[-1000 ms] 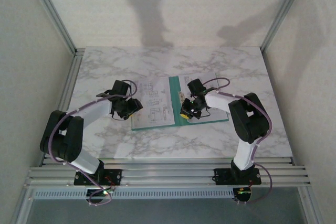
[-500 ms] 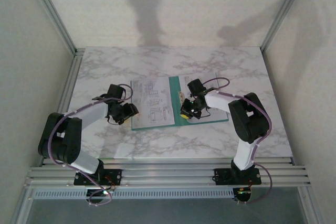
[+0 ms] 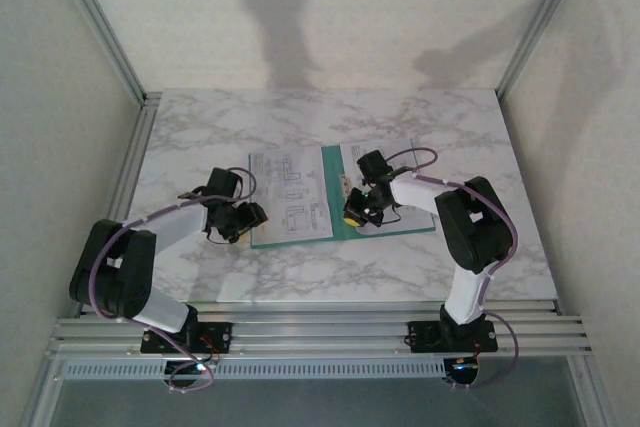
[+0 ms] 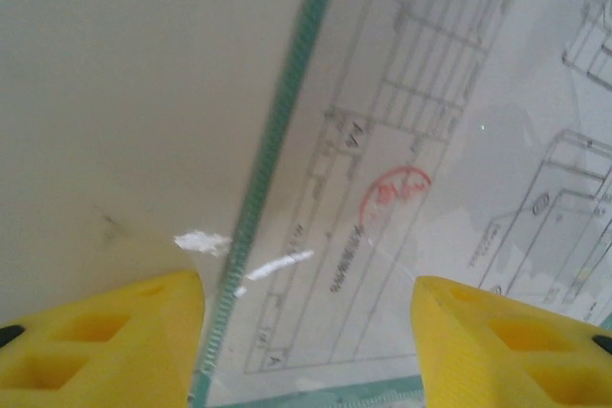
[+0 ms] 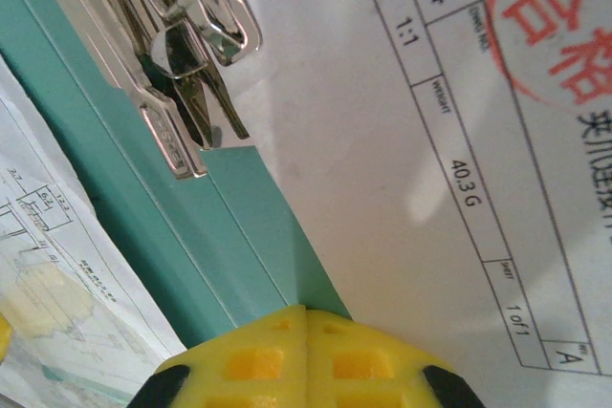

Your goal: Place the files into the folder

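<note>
The teal-green folder (image 3: pixel 333 197) lies open mid-table, its metal clip (image 5: pixel 182 64) on the centre fold. One file, a printed drawing sheet (image 3: pixel 290 192), lies on its left half; another, with a red stamp (image 5: pixel 430 140), lies on the right half. My left gripper (image 3: pixel 250 215) stands open at the folder's near left edge. Its yellow fingers (image 4: pixel 105 341) straddle the teal edge (image 4: pixel 277 140) and the sheet's border (image 4: pixel 430 140). My right gripper (image 3: pixel 352 215) is shut, its tips (image 5: pixel 306 317) down on the teal fold (image 5: pixel 191 236) at the stamped sheet's corner, just below the clip.
The folder rests on a marble table (image 3: pixel 200 127) with walls and aluminium posts on three sides. A rail frame (image 3: pixel 320 332) runs along the near edge by the arm bases. Bare marble lies behind and left of the folder.
My left gripper has slid nearer along the folder's left edge, staying open. The right gripper has stayed shut at the fold.
</note>
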Available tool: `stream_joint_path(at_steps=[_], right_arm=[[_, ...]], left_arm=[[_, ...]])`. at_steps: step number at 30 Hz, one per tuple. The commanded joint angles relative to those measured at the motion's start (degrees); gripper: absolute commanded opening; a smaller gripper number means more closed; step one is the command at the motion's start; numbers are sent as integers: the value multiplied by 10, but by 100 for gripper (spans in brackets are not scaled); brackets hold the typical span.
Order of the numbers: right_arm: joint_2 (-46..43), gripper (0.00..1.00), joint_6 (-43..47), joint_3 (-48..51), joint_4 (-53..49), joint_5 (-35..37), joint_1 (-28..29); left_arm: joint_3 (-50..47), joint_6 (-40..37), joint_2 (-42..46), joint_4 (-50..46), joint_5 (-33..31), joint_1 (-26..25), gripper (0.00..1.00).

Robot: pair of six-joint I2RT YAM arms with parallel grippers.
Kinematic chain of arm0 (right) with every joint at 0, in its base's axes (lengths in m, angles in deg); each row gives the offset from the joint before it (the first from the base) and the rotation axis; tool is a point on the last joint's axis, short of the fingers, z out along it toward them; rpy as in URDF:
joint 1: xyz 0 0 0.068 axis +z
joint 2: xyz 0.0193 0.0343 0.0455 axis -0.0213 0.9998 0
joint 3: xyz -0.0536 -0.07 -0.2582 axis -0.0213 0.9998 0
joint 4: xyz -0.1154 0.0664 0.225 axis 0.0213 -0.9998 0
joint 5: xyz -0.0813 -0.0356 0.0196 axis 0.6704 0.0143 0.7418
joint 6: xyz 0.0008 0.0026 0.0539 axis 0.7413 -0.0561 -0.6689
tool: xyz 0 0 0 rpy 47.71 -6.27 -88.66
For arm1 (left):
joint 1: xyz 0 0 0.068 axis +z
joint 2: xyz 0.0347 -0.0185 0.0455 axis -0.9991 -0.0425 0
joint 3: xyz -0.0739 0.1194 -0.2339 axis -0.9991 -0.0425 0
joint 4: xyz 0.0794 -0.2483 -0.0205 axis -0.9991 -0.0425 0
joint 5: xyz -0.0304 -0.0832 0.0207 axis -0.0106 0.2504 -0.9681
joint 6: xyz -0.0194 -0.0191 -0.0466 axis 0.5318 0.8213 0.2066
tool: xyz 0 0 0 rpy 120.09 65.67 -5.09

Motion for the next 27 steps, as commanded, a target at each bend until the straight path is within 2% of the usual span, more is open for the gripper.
stream_joint_path(at_steps=[1, 9, 17, 27], right_arm=[[37, 3, 3, 17, -51, 28, 5], [36, 3, 0, 15, -51, 28, 5], [37, 3, 1, 14, -53, 26, 5], [37, 3, -1, 16, -50, 26, 5]], left_arm=[[-4, 37, 17, -63, 8, -26, 59], [5, 78, 58, -154, -79, -35, 59], [-15, 131, 51, -104, -24, -67, 60], [3, 146, 15, -101, -40, -93, 60]])
